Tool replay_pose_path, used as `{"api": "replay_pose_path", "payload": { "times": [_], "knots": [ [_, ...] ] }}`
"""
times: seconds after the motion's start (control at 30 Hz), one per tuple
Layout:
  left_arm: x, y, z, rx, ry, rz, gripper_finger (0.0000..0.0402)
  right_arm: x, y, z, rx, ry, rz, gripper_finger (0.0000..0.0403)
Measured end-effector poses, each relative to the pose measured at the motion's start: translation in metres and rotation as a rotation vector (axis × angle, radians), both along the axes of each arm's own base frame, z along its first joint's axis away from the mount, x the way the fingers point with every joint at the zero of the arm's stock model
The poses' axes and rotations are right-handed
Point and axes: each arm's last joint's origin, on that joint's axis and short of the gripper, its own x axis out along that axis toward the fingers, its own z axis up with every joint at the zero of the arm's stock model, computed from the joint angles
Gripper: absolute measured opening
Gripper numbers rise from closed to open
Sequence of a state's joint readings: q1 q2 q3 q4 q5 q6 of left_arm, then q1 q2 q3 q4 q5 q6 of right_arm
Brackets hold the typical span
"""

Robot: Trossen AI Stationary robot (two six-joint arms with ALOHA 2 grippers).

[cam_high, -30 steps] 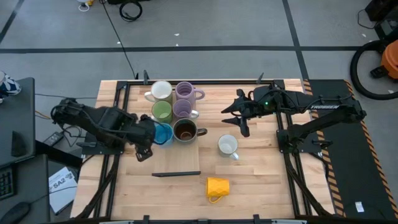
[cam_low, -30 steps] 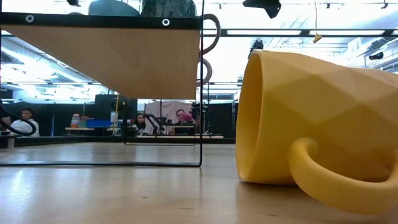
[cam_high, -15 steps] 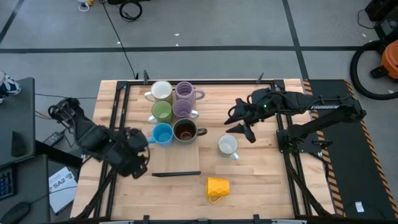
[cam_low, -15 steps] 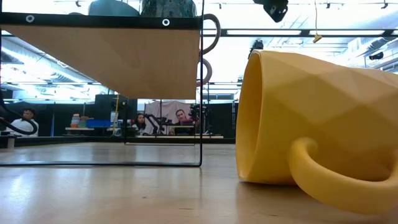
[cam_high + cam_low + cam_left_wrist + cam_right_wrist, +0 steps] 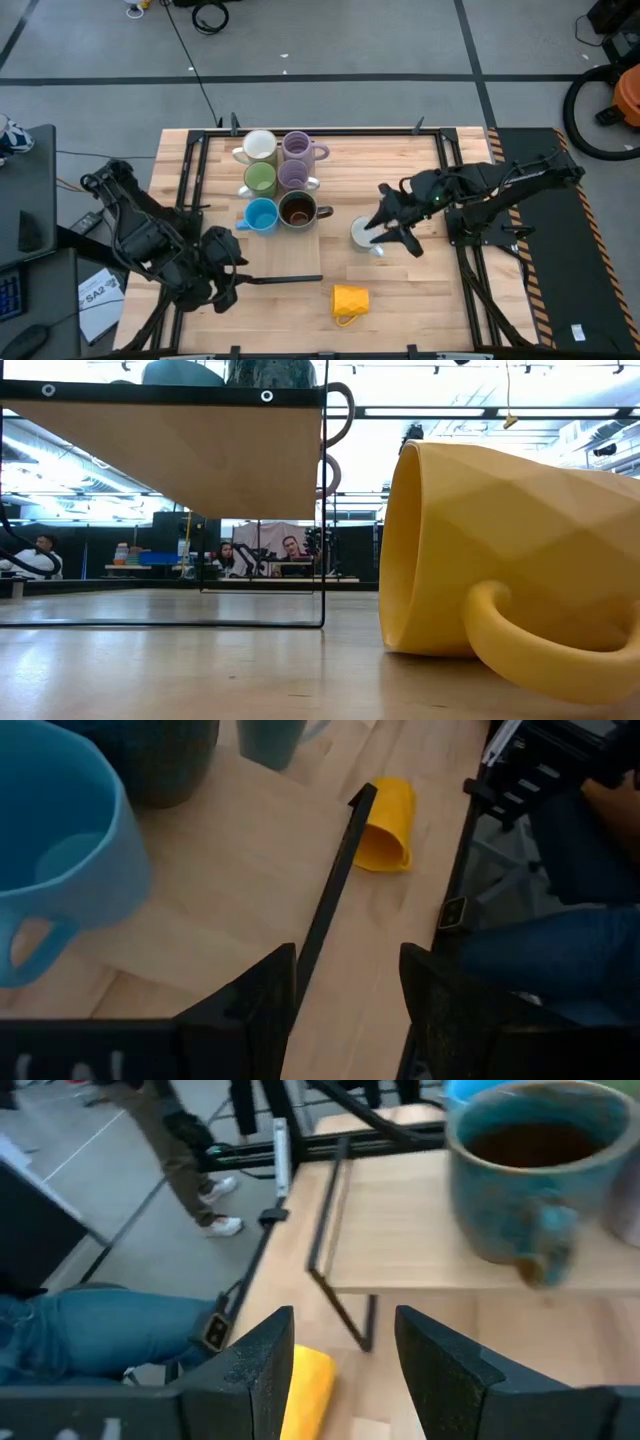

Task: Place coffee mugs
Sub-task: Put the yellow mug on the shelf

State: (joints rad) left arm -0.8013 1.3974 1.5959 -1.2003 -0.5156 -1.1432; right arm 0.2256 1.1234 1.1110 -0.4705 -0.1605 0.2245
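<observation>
Now the right end effector (image 5: 385,232) hangs directly over the small white ceramic mug (image 5: 365,233) that stands upright on the bare wooden table (image 5: 420,290), its two dark fingers (image 5: 262,1363) spread apart and closed on nothing. Just beyond its fingers in the right wrist view is the edge of the raised wooden shelf (image 5: 420,1240), and on that shelf the dark, blue-glazed mug with a brown inside (image 5: 530,1160). Below and nearer lies the yellow-orange faceted mug (image 5: 308,1385), tipped on its side on the table.

Across the table, the left end effector (image 5: 222,272) hovers near the table's left front part, fingers (image 5: 245,1005) likewise parted and empty. Between those fingers runs the shelf's thin black front rail (image 5: 330,900). Close beside it on the shelf stands the light blue mug (image 5: 60,850), handle toward the camera, with the yellow-orange mug farther ahead past the rail.

From above, six mugs are grouped on the shelf: a white one (image 5: 260,147), two lavender-purple ones (image 5: 298,147) and (image 5: 294,176), a light green one (image 5: 261,179), the blue one and the dark one. People's legs in jeans (image 5: 90,1330) show beyond the table's edge.
</observation>
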Motion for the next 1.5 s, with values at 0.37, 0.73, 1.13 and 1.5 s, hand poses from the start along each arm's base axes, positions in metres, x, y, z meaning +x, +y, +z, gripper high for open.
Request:
{"api": "replay_pose_path", "payload": {
  "times": [0.37,0.73,1.13,1.5],
  "knots": [
    [0.002,-0.001,-0.002,0.017,0.001,-0.002,0.0186,0.031,0.042,-0.017,0.022,-0.087,0.361,0.0181],
    [0.002,-0.002,-0.001,0.002,-0.009,0.004,0.0186,0.048,0.076,-0.049,0.001,0.005,0.468,0.0181],
    [0.028,-0.026,-0.007,-0.05,-0.13,0.033,0.0186,0.041,0.104,-0.083,-0.148,0.186,0.441,0.0181],
    [0.065,-0.079,-0.038,-0.199,-0.2,-0.001,0.0185,0.037,0.122,-0.099,-0.203,0.244,0.458,0.0181]
  ]
}}
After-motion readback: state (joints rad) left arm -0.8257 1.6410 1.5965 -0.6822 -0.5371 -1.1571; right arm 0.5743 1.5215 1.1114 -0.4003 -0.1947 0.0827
